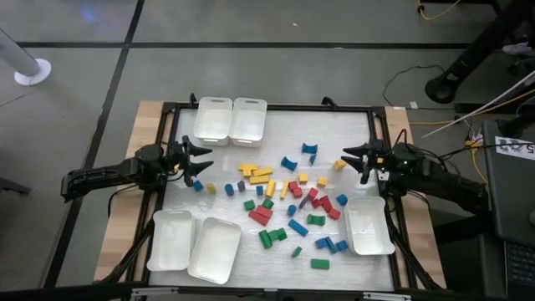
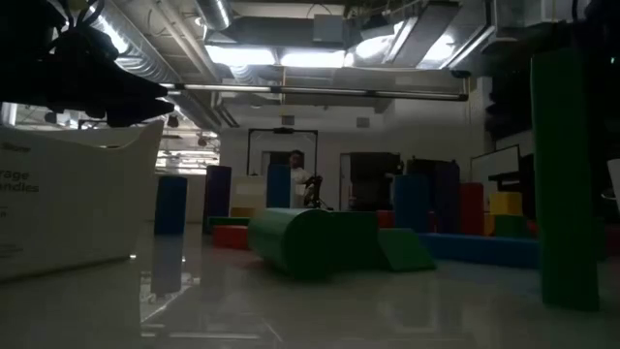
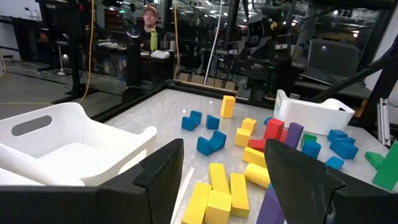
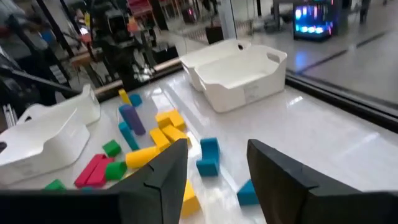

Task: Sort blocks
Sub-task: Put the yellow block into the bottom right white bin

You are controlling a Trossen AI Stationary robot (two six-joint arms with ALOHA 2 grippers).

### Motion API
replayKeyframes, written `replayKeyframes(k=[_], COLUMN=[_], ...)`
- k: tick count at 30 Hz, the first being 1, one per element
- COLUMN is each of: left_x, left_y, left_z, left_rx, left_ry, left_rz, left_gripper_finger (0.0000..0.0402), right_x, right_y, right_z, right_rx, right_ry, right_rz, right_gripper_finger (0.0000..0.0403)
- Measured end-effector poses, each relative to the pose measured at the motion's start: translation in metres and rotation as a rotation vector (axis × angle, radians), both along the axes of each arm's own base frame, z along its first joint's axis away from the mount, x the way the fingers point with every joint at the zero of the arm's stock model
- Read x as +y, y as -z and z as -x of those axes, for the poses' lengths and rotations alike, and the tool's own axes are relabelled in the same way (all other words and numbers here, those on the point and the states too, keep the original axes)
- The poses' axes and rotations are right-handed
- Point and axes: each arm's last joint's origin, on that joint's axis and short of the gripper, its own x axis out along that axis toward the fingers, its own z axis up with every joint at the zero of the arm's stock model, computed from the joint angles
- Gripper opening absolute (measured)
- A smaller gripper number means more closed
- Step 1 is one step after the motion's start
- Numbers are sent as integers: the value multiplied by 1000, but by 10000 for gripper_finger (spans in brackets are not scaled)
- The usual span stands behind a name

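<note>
White desk (image 1: 351,125), framed in black. Left tool (image 1: 194,159) at frame left-of-centre in the high view, fingers spread wide, holding nothing, hovering at the desk's left edge. One blue block (image 1: 198,186) lies just below it.

Blocks (image 1: 288,205) scattered mid-desk to lower right, none in any tray. Long axes mixed: a yellow bar (image 1: 261,174) runs near-horizontal in the high frame, a yellow upright piece (image 1: 271,188) near-vertical, a red bar (image 1: 260,215) diagonal. A green bar (image 1: 319,263) at the bottom lies horizontal.

Two white trays (image 1: 231,119) side by side at upper centre; two more (image 1: 194,245) lower left; one (image 1: 368,226) lower right.

Right tool (image 1: 361,159) at right-of-centre, fingers likewise apart and holding nothing, just beside a yellow block (image 1: 339,165).

Left wrist view shows blue arch shapes (image 3: 211,142) that read only as blobs from above. Low view is dark: a big green cylinder (image 2: 291,240) looms close, colours behind it blurred, a person (image 2: 296,179) far off in the room.
</note>
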Motion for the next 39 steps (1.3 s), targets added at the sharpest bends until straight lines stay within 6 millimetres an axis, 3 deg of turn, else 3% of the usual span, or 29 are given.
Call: replayKeyframes(k=[6, 18, 28, 39], left_x=[0, 0, 0, 0], left_y=[0, 0, 0, 0], left_z=[0, 0, 0, 0], left_rx=[0, 0, 0, 0], left_ry=[0, 0, 0, 0], left_rz=[0, 0, 0, 0], left_gripper_finger=[214, 214, 214, 214], right_x=[-1, -14, -28, -35], right_y=[-18, -15, -37, -15], right_z=[-6, -45, -78, -100], right_rx=[96, 472, 729, 981], right_ry=[-5, 41, 236, 372], right_rz=[-47, -188, -289, -463], right_gripper_finger=[170, 170, 170, 170])
